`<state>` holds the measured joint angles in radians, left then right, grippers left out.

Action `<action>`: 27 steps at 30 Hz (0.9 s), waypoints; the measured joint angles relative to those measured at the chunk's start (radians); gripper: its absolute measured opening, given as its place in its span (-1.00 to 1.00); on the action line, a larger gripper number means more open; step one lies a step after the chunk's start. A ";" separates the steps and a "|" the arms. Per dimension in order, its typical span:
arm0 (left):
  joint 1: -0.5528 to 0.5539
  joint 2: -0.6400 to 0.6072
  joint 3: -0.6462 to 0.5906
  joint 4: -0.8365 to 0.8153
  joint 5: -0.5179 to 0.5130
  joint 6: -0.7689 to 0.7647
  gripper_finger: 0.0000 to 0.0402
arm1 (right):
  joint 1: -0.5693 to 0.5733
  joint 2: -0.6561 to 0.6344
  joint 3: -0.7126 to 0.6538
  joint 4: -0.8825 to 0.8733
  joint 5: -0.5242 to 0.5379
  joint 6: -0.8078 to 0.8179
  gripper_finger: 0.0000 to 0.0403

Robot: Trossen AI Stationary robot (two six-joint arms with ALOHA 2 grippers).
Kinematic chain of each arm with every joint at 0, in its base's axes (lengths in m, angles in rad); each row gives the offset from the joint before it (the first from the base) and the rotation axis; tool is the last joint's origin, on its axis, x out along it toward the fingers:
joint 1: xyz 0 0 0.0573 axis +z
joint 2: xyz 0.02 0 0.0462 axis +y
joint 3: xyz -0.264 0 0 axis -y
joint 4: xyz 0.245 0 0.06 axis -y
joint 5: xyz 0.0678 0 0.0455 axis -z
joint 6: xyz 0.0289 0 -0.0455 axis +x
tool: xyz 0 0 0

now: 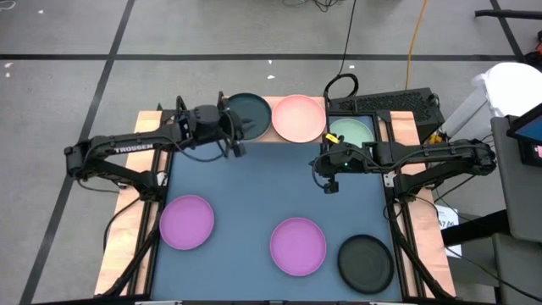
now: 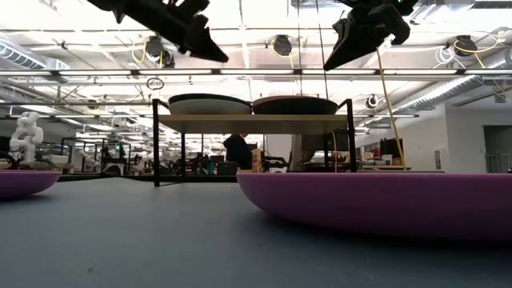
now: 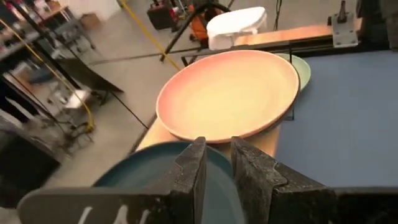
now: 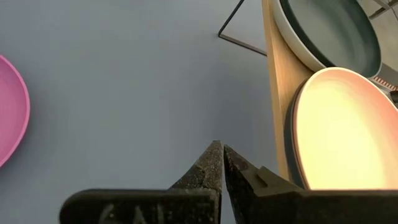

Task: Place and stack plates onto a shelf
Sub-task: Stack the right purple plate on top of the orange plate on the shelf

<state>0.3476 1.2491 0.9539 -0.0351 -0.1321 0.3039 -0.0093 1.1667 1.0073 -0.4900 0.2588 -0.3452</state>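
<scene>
Near edge of tabletop (image 1: pixel 254 182): two purple plates (image 1: pixel 187 222) (image 1: pixel 298 246) + dark plate (image 1: pixel 366 263) wait.
Mid: right tool (image 1: pixel 330 186) pressed together, empty, hovers above tabletop.
Far: shelf (image 3: pixel 277 134) carries dark plate (image 1: pixel 248 114), pink plate (image 1: pixel 298 118); mint plate (image 1: pixel 352 132) beside.
Left tool (image 1: pixel 235 146) at dark plate rim, fingers (image 3: pixel 189 168) narrow gap; pinch or not, cannot tell.
Advice: pull back level, clear rim first, no drag on plate.

Bright ceiling lights flood the low view, silhouetting both arms. The near round matte purple plate (image 2: pixel 376 204) looks soft and blurred. Shadows on the blue-grey tabletop (image 1: pixel 254 182) are faint.
</scene>
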 joint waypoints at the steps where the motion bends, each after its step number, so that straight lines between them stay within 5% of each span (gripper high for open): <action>1: 0.012 0.000 0.000 -0.014 0.022 -0.017 -0.60 | 0.000 0.000 0.000 0.000 0.000 -0.001 -1.00; 10: 0.007 -0.042 -0.001 -0.192 0.097 -0.159 -0.60 | 0.000 0.000 0.000 0.000 -0.001 0.006 -1.00; 21: -0.280 -0.097 -0.001 -0.514 0.098 -0.413 -0.60 | 0.001 0.000 0.000 0.000 -0.002 0.018 -1.00; 27: -0.447 -0.098 -0.001 -0.615 0.005 -0.562 -0.60 | 0.001 0.000 0.000 0.000 -0.003 0.061 -1.00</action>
<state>-0.0994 1.1515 0.9527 -0.6500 -0.1272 -0.2584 -0.0086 1.1667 1.0073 -0.4900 0.2562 -0.2843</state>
